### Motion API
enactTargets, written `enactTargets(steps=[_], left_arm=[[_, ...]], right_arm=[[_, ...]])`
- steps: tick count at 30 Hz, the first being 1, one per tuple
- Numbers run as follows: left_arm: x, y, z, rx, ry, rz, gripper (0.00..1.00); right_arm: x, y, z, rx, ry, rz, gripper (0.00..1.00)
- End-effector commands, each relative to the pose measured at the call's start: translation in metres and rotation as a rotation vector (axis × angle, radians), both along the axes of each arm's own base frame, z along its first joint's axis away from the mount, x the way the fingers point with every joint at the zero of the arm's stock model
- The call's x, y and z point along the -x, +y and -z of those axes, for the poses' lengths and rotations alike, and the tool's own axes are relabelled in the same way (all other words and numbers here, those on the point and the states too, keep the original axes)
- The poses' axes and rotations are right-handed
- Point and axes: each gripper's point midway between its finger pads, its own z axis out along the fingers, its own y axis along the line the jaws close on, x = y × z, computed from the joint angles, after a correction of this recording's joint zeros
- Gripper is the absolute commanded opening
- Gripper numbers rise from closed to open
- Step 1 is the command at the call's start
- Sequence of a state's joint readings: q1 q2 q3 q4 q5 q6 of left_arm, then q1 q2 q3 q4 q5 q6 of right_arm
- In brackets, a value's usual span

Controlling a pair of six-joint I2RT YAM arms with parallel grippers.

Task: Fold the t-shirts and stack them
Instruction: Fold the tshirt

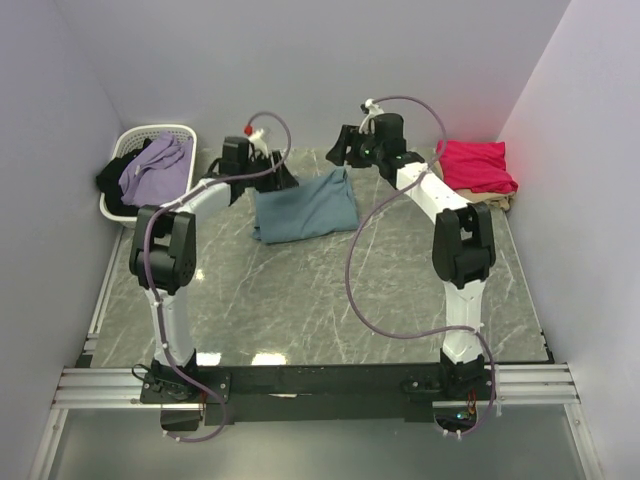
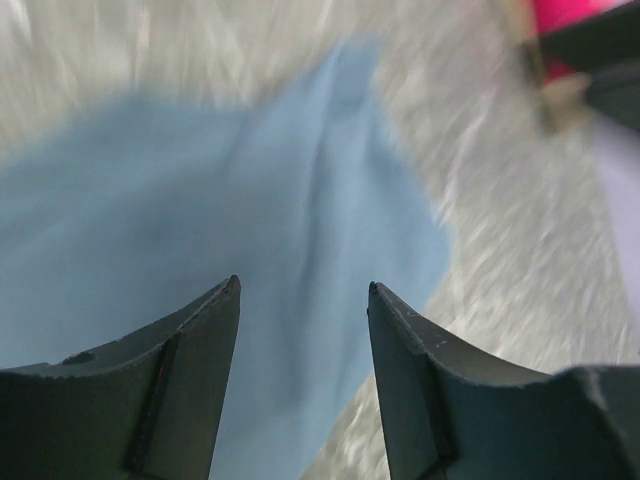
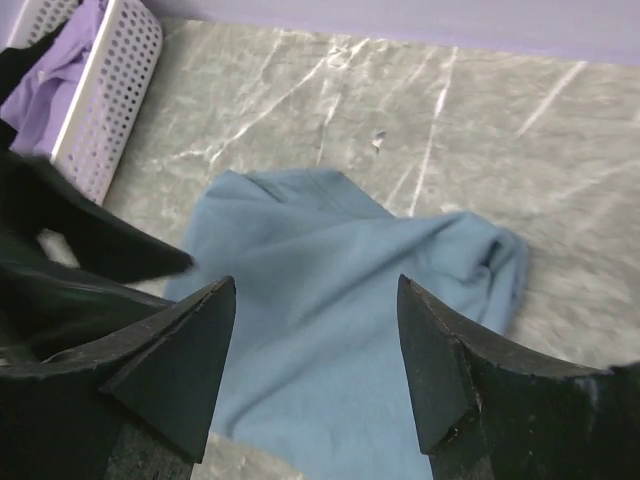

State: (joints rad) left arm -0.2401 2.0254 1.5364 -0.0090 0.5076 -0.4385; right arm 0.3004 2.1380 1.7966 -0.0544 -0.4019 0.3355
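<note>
Left gripper (image 2: 303, 283) and right gripper (image 3: 315, 280) both gape wide, empty, above the teal-blue t-shirt (image 1: 305, 205).

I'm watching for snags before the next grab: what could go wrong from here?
The teal shirt is bunched at one corner, so a grab there may catch uneven layers and spoil the fold. The left gripper and right gripper, both open, hang close together over it and might bump.

The teal-blue t-shirt (image 1: 305, 205) was soft matt cloth on the smooth, faintly glossy, stone-look tabletop (image 1: 300, 300). At ten o'clock the basket (image 1: 160, 129) was white perforated plastic; my left tool (image 2: 303, 290), dark matt plastic.
</note>
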Motion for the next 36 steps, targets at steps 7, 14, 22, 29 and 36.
enactTargets(steps=[7, 14, 22, 29, 36], left_arm=[[0.011, -0.009, 0.071, -0.040, 0.146, 0.029, 0.58], [-0.024, -0.008, 0.066, -0.066, 0.099, -0.015, 0.58], [-0.039, 0.004, 0.075, -0.116, 0.096, -0.058, 0.58], [-0.044, 0.029, 0.093, -0.193, 0.119, -0.125, 0.58], [-0.054, 0.049, 0.108, -0.268, 0.128, -0.174, 0.58]], right_arm=[[0.067, -0.006, 0.058, 0.019, 0.256, -0.105, 0.71], [0.079, 0.001, 0.094, 0.004, 0.358, -0.145, 0.71], [0.081, -0.026, 0.154, 0.169, 0.580, 0.024, 0.71], [0.102, -0.069, 0.176, 0.313, 0.643, 0.231, 0.72], [0.128, -0.093, 0.195, 0.444, 0.719, 0.281, 0.73]])
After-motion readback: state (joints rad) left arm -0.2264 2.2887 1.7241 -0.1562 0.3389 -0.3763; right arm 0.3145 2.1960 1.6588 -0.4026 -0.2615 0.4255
